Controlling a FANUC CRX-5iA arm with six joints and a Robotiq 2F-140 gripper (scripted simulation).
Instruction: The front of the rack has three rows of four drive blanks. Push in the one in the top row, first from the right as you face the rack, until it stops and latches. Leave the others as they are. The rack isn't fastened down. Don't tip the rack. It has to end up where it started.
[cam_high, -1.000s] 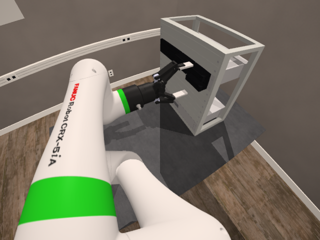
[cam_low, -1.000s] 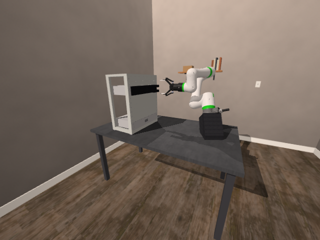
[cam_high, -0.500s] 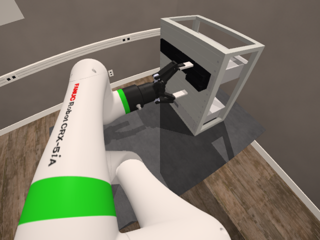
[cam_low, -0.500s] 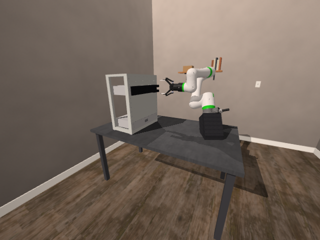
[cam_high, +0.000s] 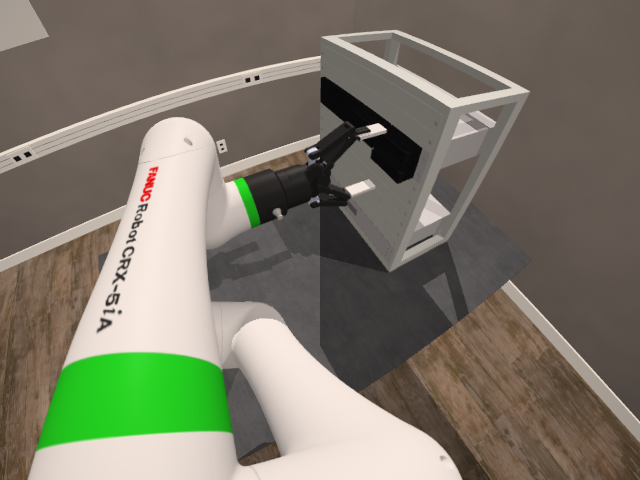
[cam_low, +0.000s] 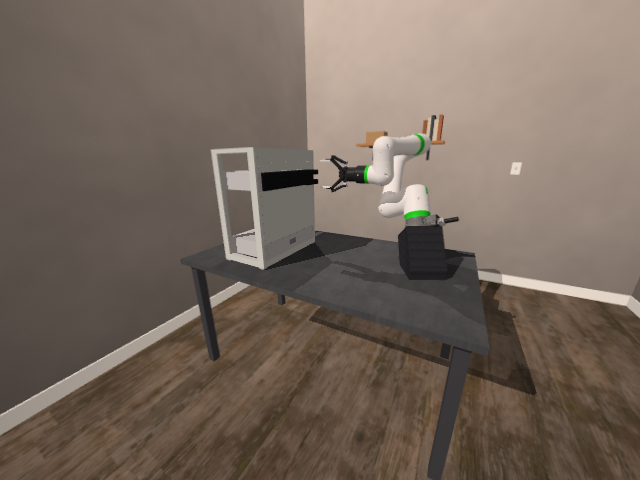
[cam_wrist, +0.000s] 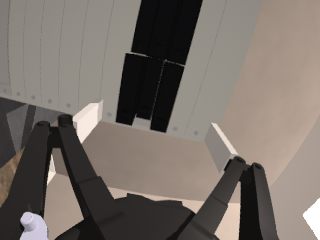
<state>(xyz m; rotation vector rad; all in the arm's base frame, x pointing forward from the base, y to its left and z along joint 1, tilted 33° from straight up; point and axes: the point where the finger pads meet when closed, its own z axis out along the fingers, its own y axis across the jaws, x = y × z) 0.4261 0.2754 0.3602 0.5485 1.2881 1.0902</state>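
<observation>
The white rack (cam_high: 413, 149) stands on the dark table, also seen in the exterior view (cam_low: 268, 206). A black band of drive blanks (cam_high: 372, 129) crosses the upper part of its front. The top-row blank at the right end (cam_high: 408, 152) also shows in the exterior view (cam_low: 310, 174). Blanks at that end stick out a little. My gripper (cam_high: 367, 158) (cam_low: 324, 173) is open and empty, level with the band and just in front of it. In the wrist view the open fingers frame the band's end (cam_wrist: 150, 90). I cannot tell if a fingertip touches.
The arm's black pedestal (cam_low: 421, 253) stands on the table right of the rack. The rack sits near the table's far left corner, close to the dark wall. Its sides are open frames with inner shelves (cam_high: 465, 139). A small wall shelf (cam_low: 431, 131) hangs behind the arm.
</observation>
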